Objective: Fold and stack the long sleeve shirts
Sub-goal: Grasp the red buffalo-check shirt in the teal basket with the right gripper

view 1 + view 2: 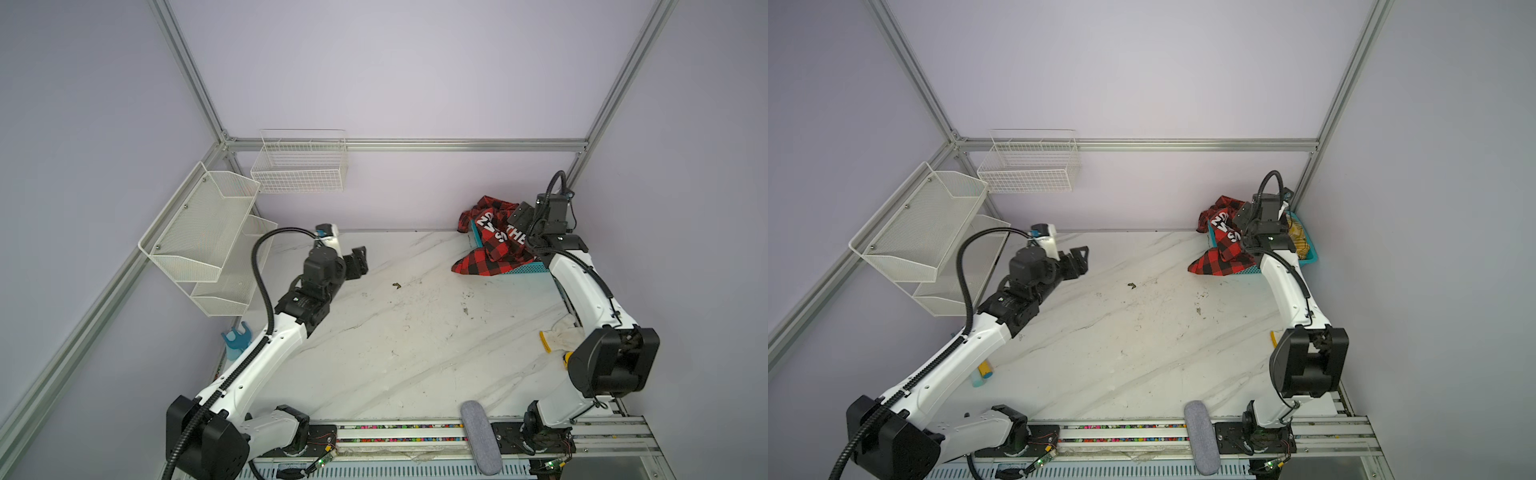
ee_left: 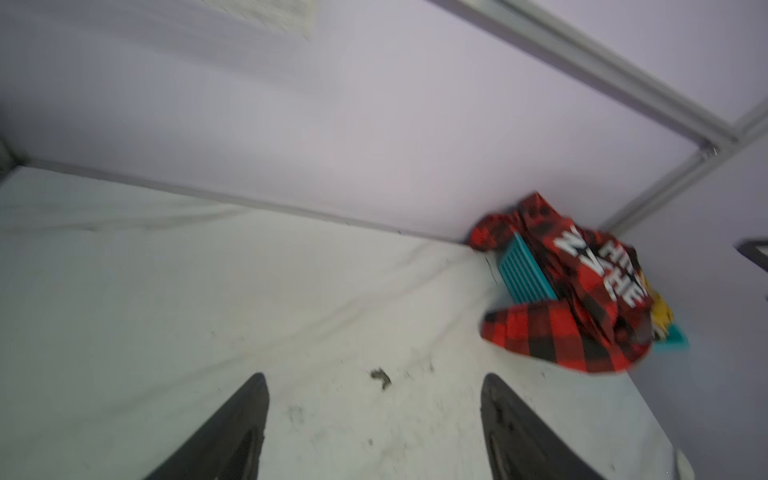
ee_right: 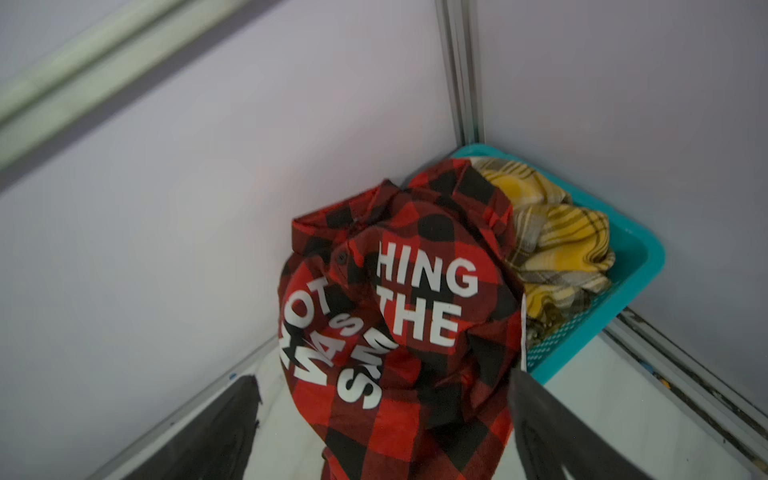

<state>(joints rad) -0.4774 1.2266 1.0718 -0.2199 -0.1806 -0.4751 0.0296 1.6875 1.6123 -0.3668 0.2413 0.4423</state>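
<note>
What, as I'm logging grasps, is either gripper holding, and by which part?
Nothing. The left gripper is open over the table; the right gripper is open at the red checked shirt.

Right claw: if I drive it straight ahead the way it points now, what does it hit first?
Most likely the red-and-black check shirt, heaped over the teal basket, straight ahead of the open right claw. Depth is unclear, but nothing shows in between.
</note>
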